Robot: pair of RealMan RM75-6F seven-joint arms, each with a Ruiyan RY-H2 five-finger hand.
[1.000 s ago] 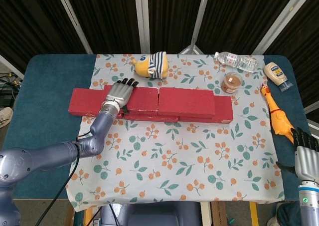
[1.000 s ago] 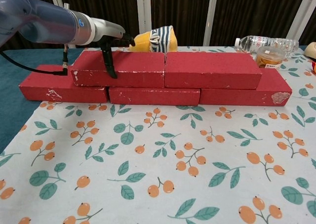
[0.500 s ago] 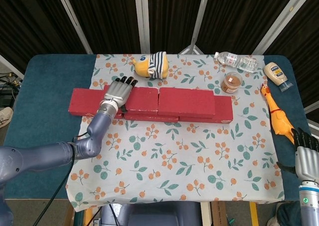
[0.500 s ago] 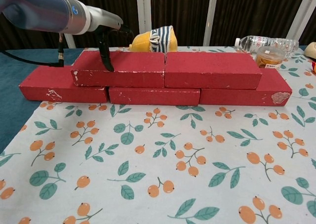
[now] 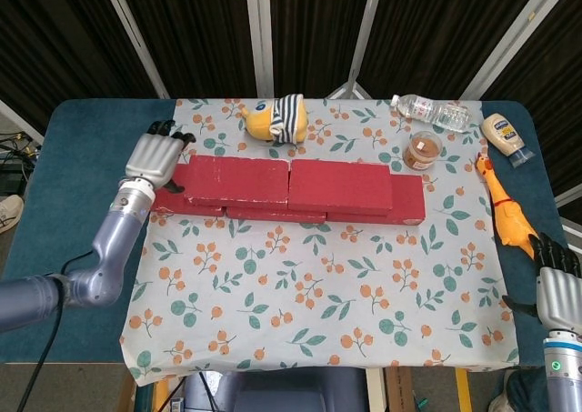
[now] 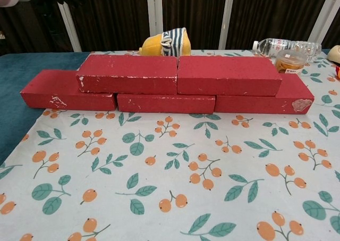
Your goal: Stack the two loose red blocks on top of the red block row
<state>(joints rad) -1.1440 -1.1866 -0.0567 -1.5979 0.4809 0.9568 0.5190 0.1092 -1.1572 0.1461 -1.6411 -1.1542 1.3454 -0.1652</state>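
Two red blocks sit stacked on a row of red blocks on a cloth-covered bench.

The upper blocks point(image 6: 178, 74) lie end to end, bridging the seams of the block row point(image 6: 164, 102) below, which probably steadies them. All are flat, matte bricks with chipped corners. The left hand point(image 5: 155, 157) hovers by the row's left end, fingers spread, holding nothing. The right hand point(image 5: 556, 280) waits far right; its fingers are spread open.

The left arm point(image 5: 86, 280) reaches from the lower left of the head view up toward the left middle. Its left hand point(image 5: 155, 157) is raised with the back facing the camera, fingers point(image 5: 164, 128) extended and slightly apart, holding nothing. The right hand point(image 5: 556, 280) sits at the lower right edge, fingers loosely spread, empty.
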